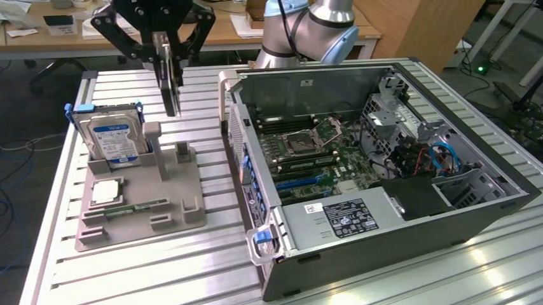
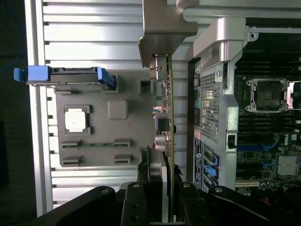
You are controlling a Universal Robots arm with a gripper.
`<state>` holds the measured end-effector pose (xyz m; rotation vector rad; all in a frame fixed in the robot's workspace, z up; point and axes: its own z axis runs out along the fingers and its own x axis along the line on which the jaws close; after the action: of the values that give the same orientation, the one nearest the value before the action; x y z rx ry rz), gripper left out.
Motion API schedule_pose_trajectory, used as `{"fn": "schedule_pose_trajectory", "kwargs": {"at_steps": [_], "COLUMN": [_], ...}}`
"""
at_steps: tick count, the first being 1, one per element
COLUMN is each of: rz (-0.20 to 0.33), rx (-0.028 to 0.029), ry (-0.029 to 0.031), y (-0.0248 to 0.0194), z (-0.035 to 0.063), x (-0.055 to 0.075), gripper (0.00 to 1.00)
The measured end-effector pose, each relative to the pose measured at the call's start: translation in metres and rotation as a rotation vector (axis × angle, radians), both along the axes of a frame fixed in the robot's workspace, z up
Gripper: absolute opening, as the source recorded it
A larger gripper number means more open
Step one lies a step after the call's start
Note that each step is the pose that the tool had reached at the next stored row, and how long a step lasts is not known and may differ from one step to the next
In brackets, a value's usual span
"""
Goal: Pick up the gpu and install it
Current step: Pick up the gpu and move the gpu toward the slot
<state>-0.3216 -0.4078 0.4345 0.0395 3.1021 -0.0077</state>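
The gpu hangs edge-on and upright above the grey holder tray, lifted off it, in the exterior view's left half. My gripper is shut on its upper edge, black linkages spread above. In the wrist view the gpu runs as a thin card away from my gripper, with its pale metal bracket at the far end. It hangs between the tray and the open computer case. The case's motherboard lies exposed, with blue slots near its front.
On the tray stand a blue-labelled hard drive, a square processor chip and a narrow green memory stick. The case wall rises just beside the tray. The arm's base stands behind the case. Desks lie beyond.
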Motion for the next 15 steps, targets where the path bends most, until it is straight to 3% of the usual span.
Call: {"fn": "schedule_pose_trajectory", "kwargs": {"at_steps": [5, 15], "rz": [0.000, 0.000], "rx": [0.0000, 0.0002], "ry": [0.0000, 0.0000], "y": [0.0000, 0.0000], "z": [0.0058, 0.0059], "x": [0.0000, 0.0022], "gripper": [0.28, 0.28]}}
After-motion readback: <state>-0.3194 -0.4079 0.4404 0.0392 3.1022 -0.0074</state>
